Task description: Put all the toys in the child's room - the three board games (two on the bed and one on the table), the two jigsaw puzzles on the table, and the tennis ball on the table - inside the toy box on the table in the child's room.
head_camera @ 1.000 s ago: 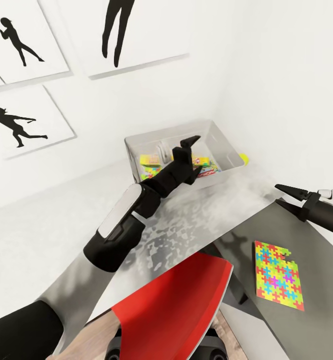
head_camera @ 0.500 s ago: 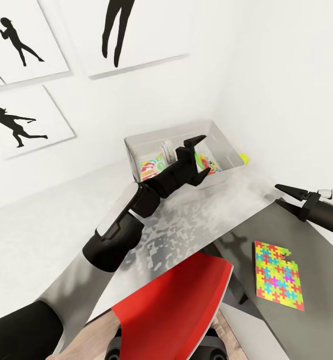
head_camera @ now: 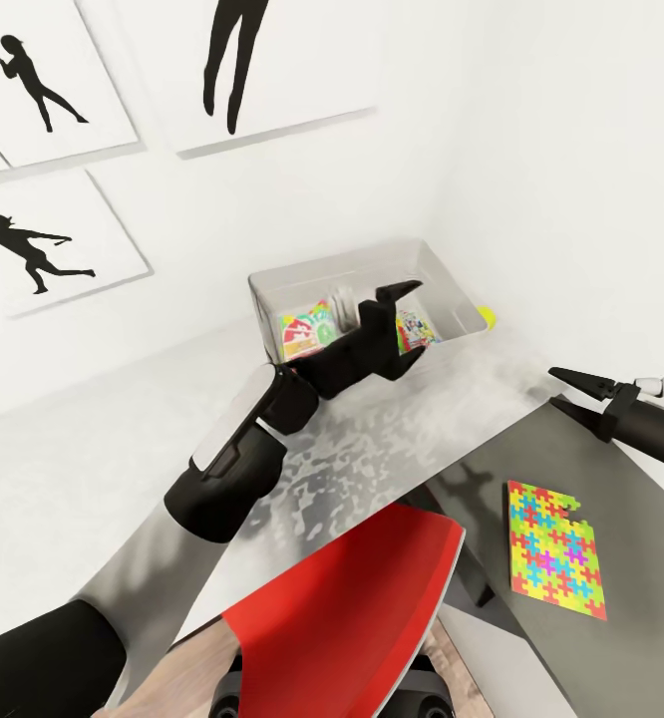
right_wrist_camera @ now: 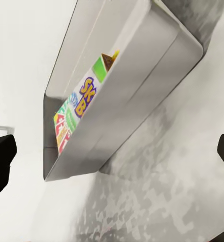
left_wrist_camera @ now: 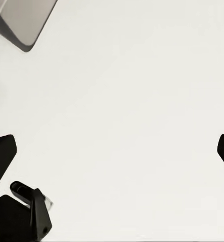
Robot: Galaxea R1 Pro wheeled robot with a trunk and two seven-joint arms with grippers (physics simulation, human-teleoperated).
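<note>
The grey toy box (head_camera: 442, 274) stands at the table's far corner against the wall, with colourful board games (head_camera: 307, 332) lying inside. My left gripper (head_camera: 412, 321) hovers open over the box's front part, nothing between its fingers. A yellow-green tennis ball (head_camera: 486, 317) peeks out beside the box on its right. A multicoloured jigsaw puzzle (head_camera: 556, 548) lies flat on the table (head_camera: 571, 459) near the front right. My right gripper (head_camera: 569, 392) hangs open above the table, right of the box. The right wrist view has the toy box (right_wrist_camera: 142, 65) with a board game (right_wrist_camera: 81, 101) in it.
A red chair (head_camera: 352, 608) is pushed up against the table's near edge below my arms. White walls with black silhouette pictures (head_camera: 43, 239) close the corner behind the box. In the left wrist view, white wall and a corner of the box (left_wrist_camera: 21, 20) appear.
The left gripper has moved slightly to the right and toward the front of the box, staying open. The board games inside have shifted, and one now shows its colourful face. The right arm has not moved.
</note>
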